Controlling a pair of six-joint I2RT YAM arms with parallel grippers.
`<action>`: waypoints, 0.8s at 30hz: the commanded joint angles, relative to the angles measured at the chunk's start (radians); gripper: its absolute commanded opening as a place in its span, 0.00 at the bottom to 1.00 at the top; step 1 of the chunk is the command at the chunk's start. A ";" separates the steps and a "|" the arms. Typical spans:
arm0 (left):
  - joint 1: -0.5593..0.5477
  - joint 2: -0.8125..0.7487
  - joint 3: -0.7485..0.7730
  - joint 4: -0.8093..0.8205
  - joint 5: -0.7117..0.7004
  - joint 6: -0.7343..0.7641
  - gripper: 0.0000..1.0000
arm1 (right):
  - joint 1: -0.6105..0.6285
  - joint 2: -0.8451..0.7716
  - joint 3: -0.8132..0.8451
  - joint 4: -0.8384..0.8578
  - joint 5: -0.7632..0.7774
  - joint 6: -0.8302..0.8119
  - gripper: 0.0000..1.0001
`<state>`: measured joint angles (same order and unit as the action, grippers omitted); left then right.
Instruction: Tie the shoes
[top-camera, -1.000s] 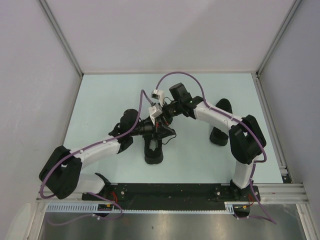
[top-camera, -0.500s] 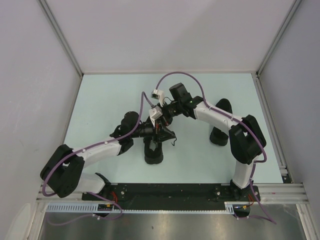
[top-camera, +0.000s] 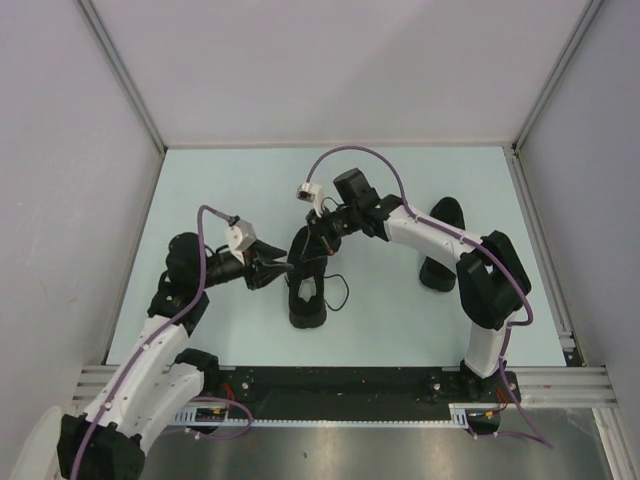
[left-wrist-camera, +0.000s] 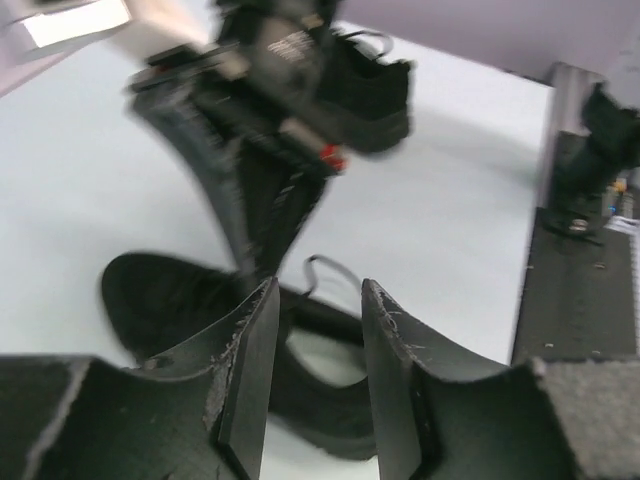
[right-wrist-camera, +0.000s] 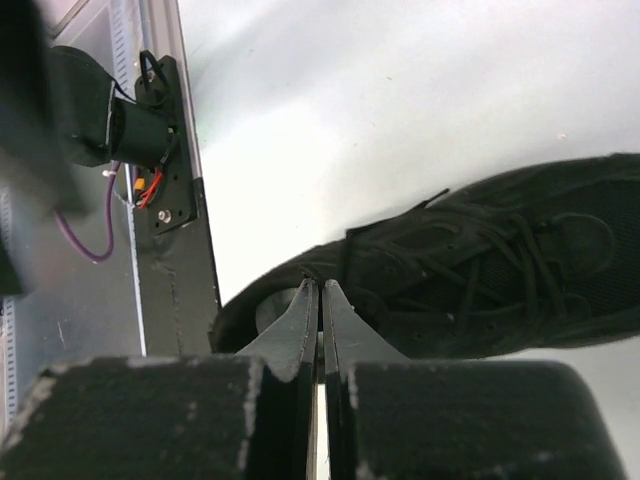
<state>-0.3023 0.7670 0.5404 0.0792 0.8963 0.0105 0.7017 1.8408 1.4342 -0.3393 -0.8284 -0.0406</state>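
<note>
Sneaker (top-camera: 308, 300), all black, low-top, thin black laces: lies on the pale counter (top-camera: 200, 200) about midway between the left and right edges, somewhat closer to the near edge than the far one. Heel and opening point toward the near edge, toe toward the far edge; sole down. Grey insole (right-wrist-camera: 268, 316) shows in the opening from the right wrist view. One lace loop (top-camera: 342, 293) trails off the shoe's right side onto the bare counter. Second black shoe (top-camera: 436, 272): stands well apart, toward the right edge, partly hidden under the right arm; the left wrist view shows it in the background. Left gripper (top-camera: 272, 266): just beside the sneaker on its left, pointing across toward the right edge. Its two fingers (left-wrist-camera: 250, 360) are spread with a clear gap and nothing between them; the sneaker's side and a bit of lace show through that gap. Right gripper (top-camera: 316, 244): above the far part of the sneaker, reaching in from the right side. Its fingers (right-wrist-camera: 300, 320) are pressed together, with only a hairline slit between them. Whether a lace is pinched in that slit cannot be told; the tips line up with the front of the shoe's opening in the wrist view, and contact cannot be told either. Black base plate (top-camera: 340, 385): runs along the near edge and carries both arm bases.
</note>
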 joint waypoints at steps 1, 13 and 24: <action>0.126 0.018 0.023 -0.199 -0.005 0.133 0.46 | 0.033 -0.006 0.017 0.052 -0.012 0.021 0.00; 0.183 0.248 0.084 -0.248 0.153 0.441 0.51 | 0.050 0.003 0.019 0.080 -0.015 0.036 0.00; 0.164 0.308 0.070 -0.050 0.233 0.347 0.52 | 0.056 0.017 0.017 0.083 -0.031 0.033 0.00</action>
<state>-0.1268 1.0737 0.5884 -0.1310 1.0508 0.3862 0.7506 1.8416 1.4342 -0.2955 -0.8295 -0.0113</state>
